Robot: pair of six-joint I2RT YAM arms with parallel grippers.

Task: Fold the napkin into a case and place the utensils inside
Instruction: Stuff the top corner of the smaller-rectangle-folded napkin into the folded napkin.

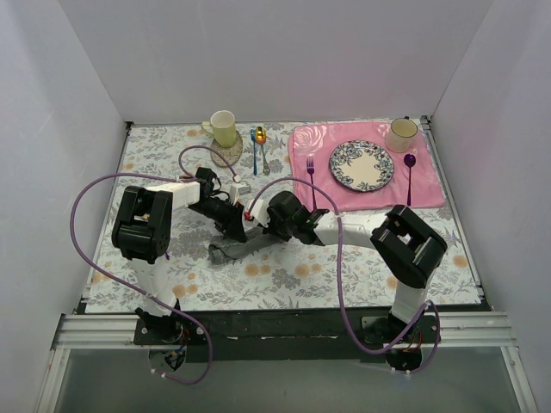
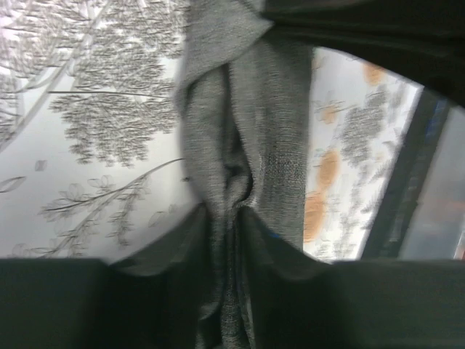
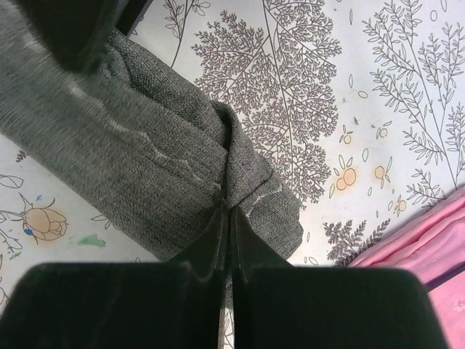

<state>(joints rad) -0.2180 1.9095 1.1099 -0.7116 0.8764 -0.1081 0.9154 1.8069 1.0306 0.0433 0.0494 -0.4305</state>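
My left gripper (image 2: 231, 217) and right gripper (image 3: 225, 209) each pinched a bunched fold of the napkin (image 1: 225, 251) (crumpled, grey) toward the near edge of the table (image 1: 362, 268).

1. The grey napkin (image 2: 247, 145) fills the middle of the view, bunched into vertical folds.
2. The left pincer (image 2: 227, 218) grips it at the bottom, the cloth gathered between its two dark fingers (image 2: 171, 254).
3. Beneath lies the desk (image 2: 87, 145), covered in a grey leaf and orange flower print.
4. A blurred dark shape (image 2: 378, 36) crosses the upper right corner, touching the napkin's top.
5. A black rail (image 2: 410, 174) runs along the desk's edge at right.
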